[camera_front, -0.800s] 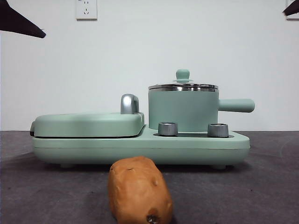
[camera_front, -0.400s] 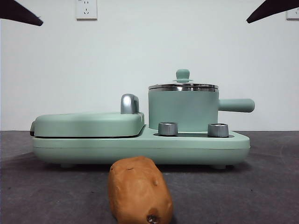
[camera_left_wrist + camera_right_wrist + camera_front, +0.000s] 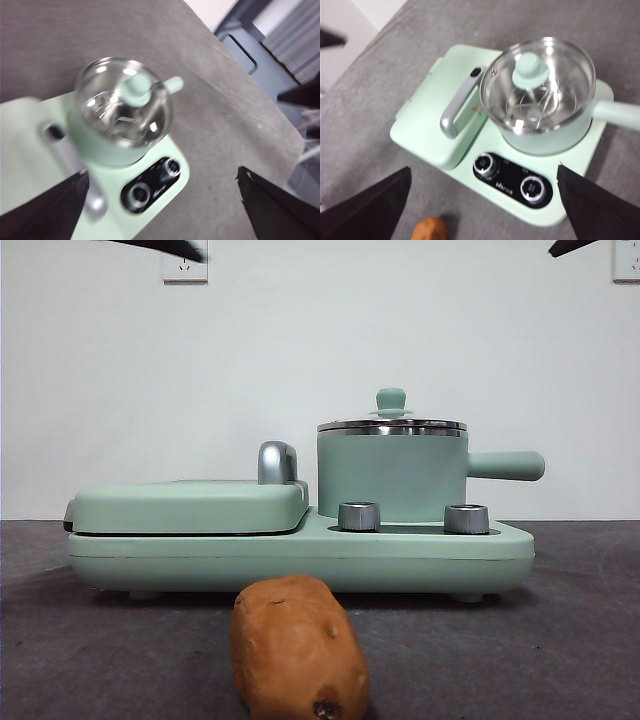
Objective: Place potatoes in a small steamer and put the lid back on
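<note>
Black jaws of the left end effector (image 3: 162,210) stand wide apart with nothing between them, high above the lid (image 3: 125,102). I think it hangs there because the lid has to come off first. The right end effector (image 3: 482,210) is spread wide and empty too, up in the air over the cooker base (image 3: 565,210). In the front view both arms show only as dark tips at the top edge.

Glass lid and its green knob (image 3: 391,400) sit on the small steamer (image 3: 392,475), so the pot is closed now. Through the glass you can see a metal rack (image 3: 535,107) inside and no food. The steamer's handle (image 3: 505,466) points to 3 o'clock in the front view. The flat griddle (image 3: 190,508) is just beside the steamer, at its 9 o'clock.

The potato (image 3: 298,648) lies on the gray tabletop (image 3: 560,640) in front of the cooker, at 6 o'clock from it, not touching it. It waits there, easy to reach
</note>
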You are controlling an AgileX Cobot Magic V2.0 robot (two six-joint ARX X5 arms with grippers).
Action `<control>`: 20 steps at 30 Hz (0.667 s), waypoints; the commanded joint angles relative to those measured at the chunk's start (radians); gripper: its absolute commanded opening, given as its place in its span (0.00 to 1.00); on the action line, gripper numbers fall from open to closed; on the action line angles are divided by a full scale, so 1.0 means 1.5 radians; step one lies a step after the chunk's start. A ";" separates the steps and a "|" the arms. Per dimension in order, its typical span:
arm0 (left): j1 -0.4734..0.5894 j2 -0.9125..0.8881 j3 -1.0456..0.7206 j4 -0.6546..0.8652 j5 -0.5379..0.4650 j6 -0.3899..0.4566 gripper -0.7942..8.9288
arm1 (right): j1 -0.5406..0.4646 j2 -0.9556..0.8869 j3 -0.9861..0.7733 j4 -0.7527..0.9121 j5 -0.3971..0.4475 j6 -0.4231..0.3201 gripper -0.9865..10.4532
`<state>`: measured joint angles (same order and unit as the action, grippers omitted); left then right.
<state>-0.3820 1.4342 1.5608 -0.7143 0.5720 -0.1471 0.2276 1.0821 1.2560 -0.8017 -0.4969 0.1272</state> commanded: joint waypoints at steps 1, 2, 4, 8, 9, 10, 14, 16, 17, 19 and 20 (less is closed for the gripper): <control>-0.032 0.104 0.120 -0.026 -0.009 0.021 0.56 | 0.003 -0.009 0.013 -0.011 0.000 -0.008 0.49; -0.044 0.140 0.161 -0.040 -0.020 0.028 0.56 | 0.003 -0.014 0.013 -0.018 0.000 -0.008 0.49; -0.065 0.207 0.239 -0.071 -0.043 0.045 0.56 | 0.003 -0.025 0.013 -0.031 0.000 -0.007 0.49; -0.103 0.331 0.372 -0.092 -0.108 0.060 0.56 | 0.003 -0.054 0.013 -0.069 0.001 -0.008 0.49; -0.113 0.358 0.394 -0.083 -0.124 0.062 0.56 | 0.003 -0.063 0.013 -0.080 0.002 -0.008 0.49; -0.119 0.374 0.406 -0.075 -0.138 0.062 0.56 | 0.003 -0.069 0.013 -0.087 0.003 -0.008 0.49; -0.147 0.436 0.440 -0.037 -0.200 0.069 0.56 | 0.003 -0.104 0.013 -0.124 0.008 -0.008 0.49; -0.160 0.459 0.441 -0.031 -0.245 0.078 0.56 | 0.003 -0.127 0.013 -0.147 0.011 -0.008 0.49; -0.166 0.468 0.441 -0.030 -0.263 0.081 0.56 | 0.003 -0.137 0.013 -0.154 0.015 -0.008 0.49; -0.174 0.487 0.441 -0.030 -0.264 0.091 0.56 | 0.003 -0.155 0.013 -0.156 0.018 -0.008 0.49; -0.179 0.494 0.441 -0.031 -0.266 0.099 0.55 | 0.003 -0.160 0.013 -0.156 0.018 -0.008 0.49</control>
<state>-0.6373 2.1433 2.1880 -0.7689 0.1761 -0.0223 0.2279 0.8341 1.2560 -1.0409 -0.4709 0.1268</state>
